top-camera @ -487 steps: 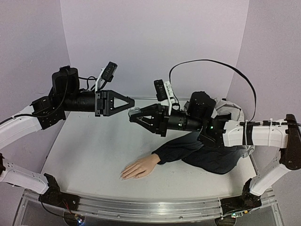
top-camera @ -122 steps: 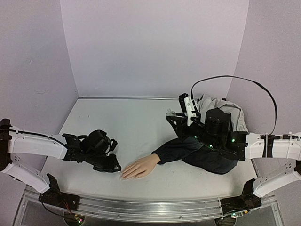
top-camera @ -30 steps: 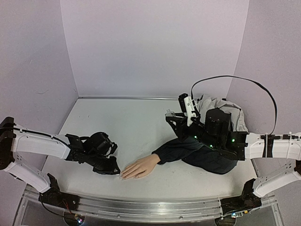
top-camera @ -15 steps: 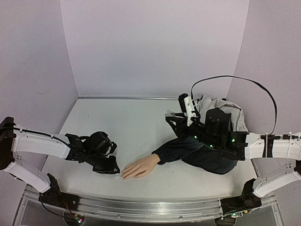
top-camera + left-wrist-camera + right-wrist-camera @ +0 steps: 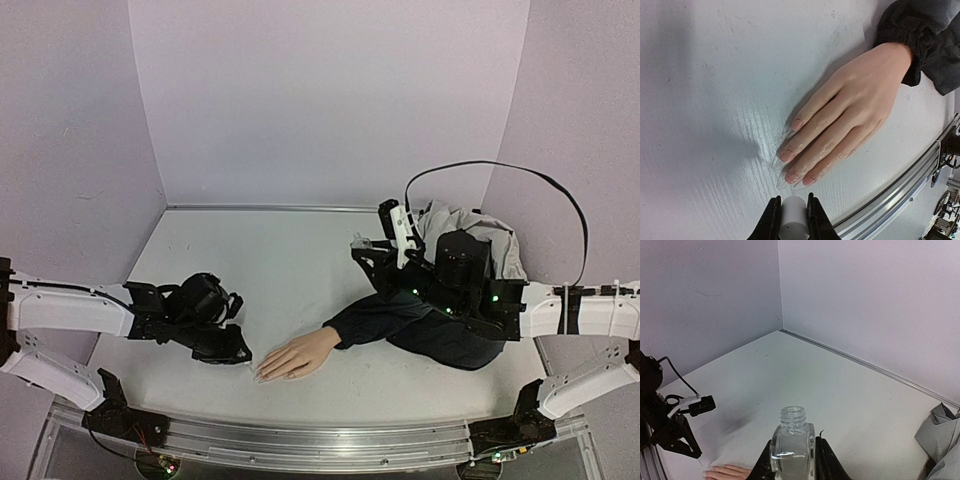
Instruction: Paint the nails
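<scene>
left wrist view: my left tool pinches one white cylinder, just off the fingertips of one mannequin hand. the hand lies palm down by the near edge of the table, about midway along, with four nails showing. one dark sleeve covers its wrist. my right tool grips one open clear bottle above the table's right half.
</scene>
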